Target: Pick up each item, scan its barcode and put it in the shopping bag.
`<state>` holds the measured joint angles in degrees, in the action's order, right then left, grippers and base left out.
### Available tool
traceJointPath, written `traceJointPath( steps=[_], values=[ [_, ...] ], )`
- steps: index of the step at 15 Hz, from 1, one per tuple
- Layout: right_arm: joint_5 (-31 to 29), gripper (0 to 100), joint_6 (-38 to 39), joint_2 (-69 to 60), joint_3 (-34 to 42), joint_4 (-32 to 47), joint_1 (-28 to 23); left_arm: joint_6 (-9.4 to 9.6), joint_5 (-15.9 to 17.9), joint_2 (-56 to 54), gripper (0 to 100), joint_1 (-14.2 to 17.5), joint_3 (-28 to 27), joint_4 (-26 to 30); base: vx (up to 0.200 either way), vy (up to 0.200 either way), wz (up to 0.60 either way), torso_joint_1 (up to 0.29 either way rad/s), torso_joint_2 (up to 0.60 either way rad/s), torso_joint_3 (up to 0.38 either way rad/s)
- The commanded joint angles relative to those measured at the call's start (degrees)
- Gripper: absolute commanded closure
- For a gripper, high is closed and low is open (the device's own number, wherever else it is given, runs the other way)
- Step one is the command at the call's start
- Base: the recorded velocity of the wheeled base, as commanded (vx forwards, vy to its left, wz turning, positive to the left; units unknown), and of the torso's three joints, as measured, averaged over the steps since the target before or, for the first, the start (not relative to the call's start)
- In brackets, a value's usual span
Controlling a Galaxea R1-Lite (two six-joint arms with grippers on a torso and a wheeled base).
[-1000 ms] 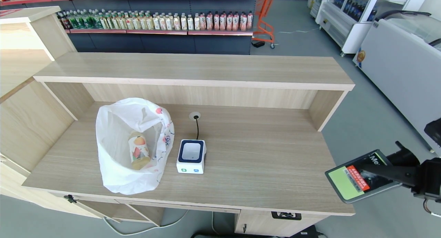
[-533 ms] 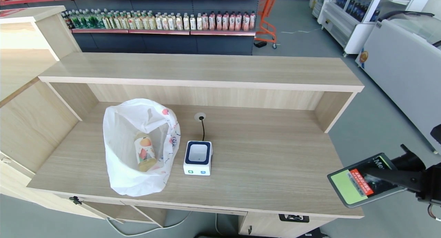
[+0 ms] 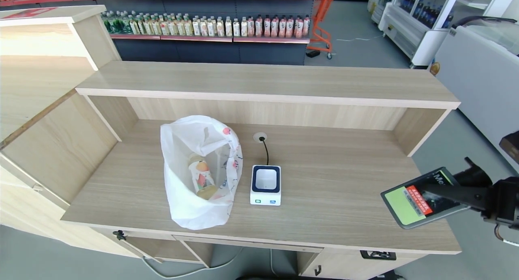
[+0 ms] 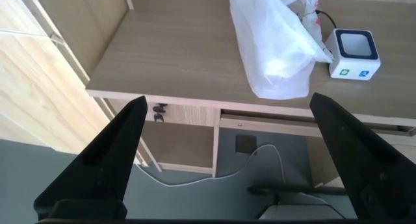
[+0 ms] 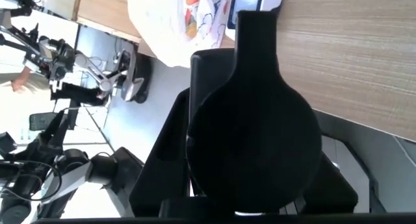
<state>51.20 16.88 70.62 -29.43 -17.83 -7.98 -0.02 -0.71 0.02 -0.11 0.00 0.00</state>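
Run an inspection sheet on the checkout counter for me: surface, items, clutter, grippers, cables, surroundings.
Surface: wooden counter with a raised back ledge.
Job's things: white shopping bag standing open, a bottle inside; scanner beside the bag; dark packet held near the counter's right front corner.
Clutter: nothing seen.
Grippers: right gripper shut on the packet; left gripper open, holding nothing.
Cables: scanner cable runs back into a hole in the counter.
Surroundings: drink shelves behind, freezers to the right.
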Motion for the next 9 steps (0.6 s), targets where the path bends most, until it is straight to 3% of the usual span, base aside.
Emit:
traceJointPath(
  steps=[1,2,7,9],
  values=[
    [-0.05,100,-0.01,1.89,-0.45,-0.01,-0.01,-0.06,0.00,-0.02,0,0.02,0.00,0.00,0.000,0.000,0.00,0.000,0.00,0.000],
    [-0.05,100,-0.01,1.80,-0.45,-0.01,-0.01,-0.06,0.00,-0.02,0,0.02,0.00,0.00,0.000,0.000,0.00,0.000,0.00,0.000],
    [-0.40,100,-0.27,2.50,-0.37,-0.01,-0.01,-0.15,0.00,-0.02,0,0.02,0.00,0.00,0.200,0.000,0.00,-0.002,0.00,0.002],
    [-3.56,100,-1.59,4.79,-0.54,-0.89,0.43,-0.15,0.00,-0.02,0,0.02,0.00,0.00,0.200,0.000,0.00,0.019,0.01,0.005]
  ],
)
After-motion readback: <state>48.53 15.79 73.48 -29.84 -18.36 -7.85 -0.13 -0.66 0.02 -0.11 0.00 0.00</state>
